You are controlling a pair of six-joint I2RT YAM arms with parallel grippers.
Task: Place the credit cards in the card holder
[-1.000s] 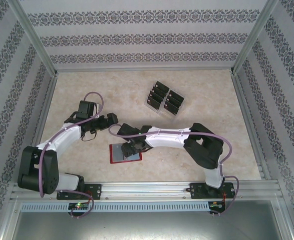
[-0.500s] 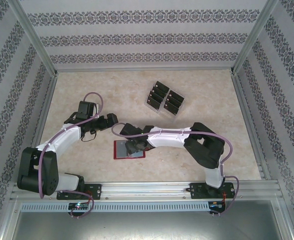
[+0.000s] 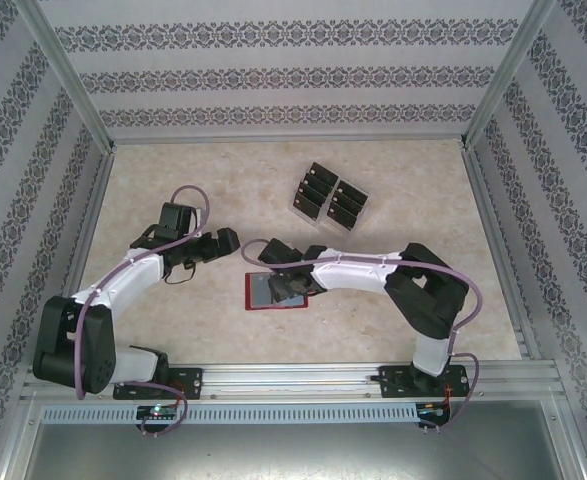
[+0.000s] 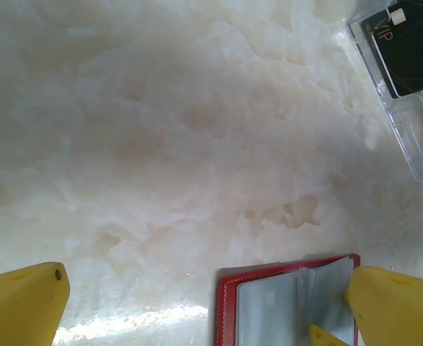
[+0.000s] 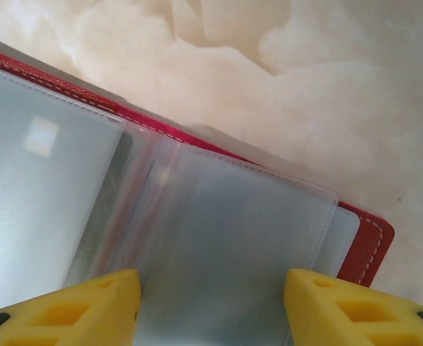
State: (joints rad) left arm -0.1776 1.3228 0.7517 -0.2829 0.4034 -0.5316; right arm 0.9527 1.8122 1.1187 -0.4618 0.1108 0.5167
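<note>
The card holder, a red wallet, lies open on the table with its grey-blue inside up. My right gripper is low over its right half. In the right wrist view its yellow fingers stand apart over a clear sleeve of the card holder, with nothing pinched between them. Just left of and beyond the wallet my left gripper is open above bare table. The left wrist view has the card holder by its right finger. The black credit cards stand in a clear slotted stand farther back.
Patterned walls and metal rails close the table on three sides. The marbled tabletop lies bare at the back left and at the right. The arm bases sit on the front rail.
The right gripper has moved right and slightly away from the front edge. The card holder has slid along with it and turned squarer. The left gripper has edged a little to the right.
</note>
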